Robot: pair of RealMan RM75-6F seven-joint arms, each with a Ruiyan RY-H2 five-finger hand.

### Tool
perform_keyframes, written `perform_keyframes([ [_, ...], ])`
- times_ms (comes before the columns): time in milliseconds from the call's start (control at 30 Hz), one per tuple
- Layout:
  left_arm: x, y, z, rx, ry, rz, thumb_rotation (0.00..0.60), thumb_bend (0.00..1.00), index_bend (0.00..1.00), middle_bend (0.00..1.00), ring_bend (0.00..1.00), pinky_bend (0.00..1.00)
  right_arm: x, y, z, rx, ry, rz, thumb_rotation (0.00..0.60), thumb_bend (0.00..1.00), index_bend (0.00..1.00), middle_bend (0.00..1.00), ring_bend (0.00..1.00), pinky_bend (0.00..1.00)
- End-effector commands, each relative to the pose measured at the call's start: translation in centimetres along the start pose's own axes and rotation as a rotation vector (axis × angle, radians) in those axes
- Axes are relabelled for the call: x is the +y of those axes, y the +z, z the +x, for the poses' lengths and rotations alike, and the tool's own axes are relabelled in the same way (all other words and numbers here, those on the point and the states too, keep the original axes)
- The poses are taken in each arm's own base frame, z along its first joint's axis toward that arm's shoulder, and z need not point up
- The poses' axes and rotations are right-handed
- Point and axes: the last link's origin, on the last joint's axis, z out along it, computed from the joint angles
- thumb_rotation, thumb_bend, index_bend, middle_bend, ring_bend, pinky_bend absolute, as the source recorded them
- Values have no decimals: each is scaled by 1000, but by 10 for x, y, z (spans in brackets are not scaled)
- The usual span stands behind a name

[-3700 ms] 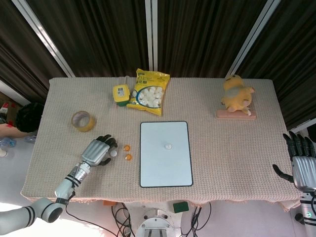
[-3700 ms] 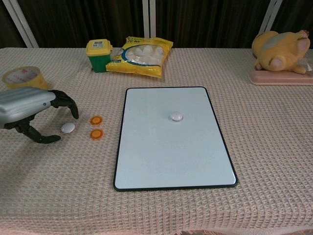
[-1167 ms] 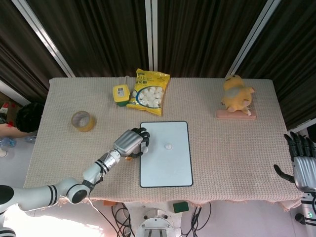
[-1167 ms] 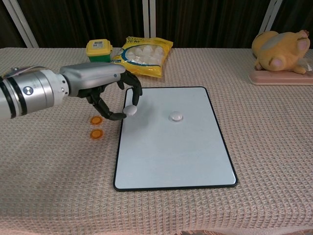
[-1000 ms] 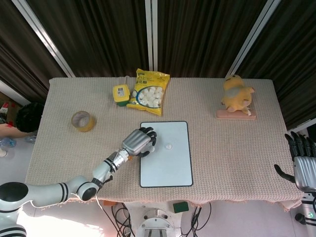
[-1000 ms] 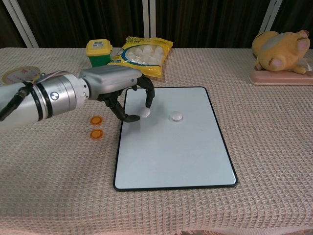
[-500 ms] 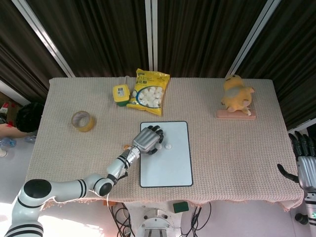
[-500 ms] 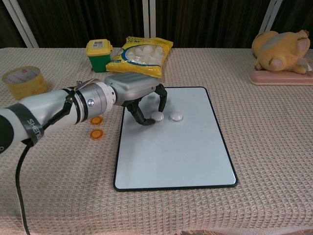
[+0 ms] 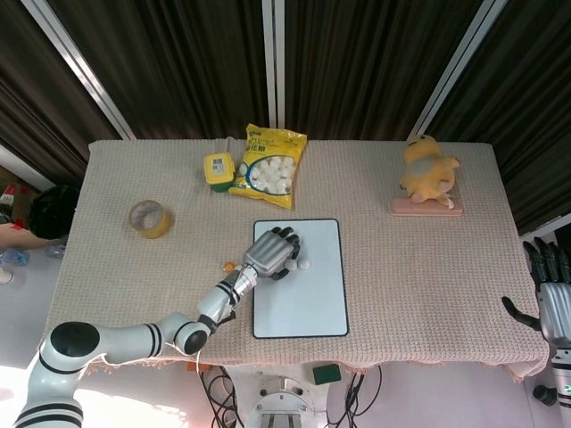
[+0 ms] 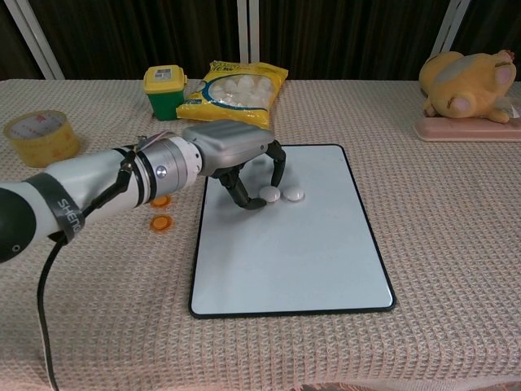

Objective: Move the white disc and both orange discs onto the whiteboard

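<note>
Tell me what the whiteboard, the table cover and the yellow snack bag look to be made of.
Whiteboard: a smooth, faintly glossy white panel, likely coated metal or laminate, in a thin black frame.
Table cover: beige woven or knitted fabric, judging by its regular waffle texture.
Snack bag: shiny plastic film, crinkled, with a clear window showing white pieces.

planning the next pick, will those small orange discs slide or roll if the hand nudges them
The small orange discs lie flat on the knobbly woven tablecloth, so rolling seems unlikely and sliding probably drags. They look thin and light; the left hand may struggle to get under their low edges.
</note>
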Motion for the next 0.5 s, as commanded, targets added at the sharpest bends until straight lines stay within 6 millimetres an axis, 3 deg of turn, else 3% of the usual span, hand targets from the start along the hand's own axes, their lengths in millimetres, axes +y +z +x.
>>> perform_keyframes([
  [33, 1, 1, 0, 4, -6, 2, 589, 285, 501, 252, 140, 236, 0, 0, 0, -2, -1, -1, 600, 198, 0, 0, 0, 0],
  [500, 4, 5, -2, 11, 20, 9, 582, 284, 501, 248, 140, 232, 3, 0, -1, -3, 4, -11, 600, 202, 0, 0, 0, 0],
])
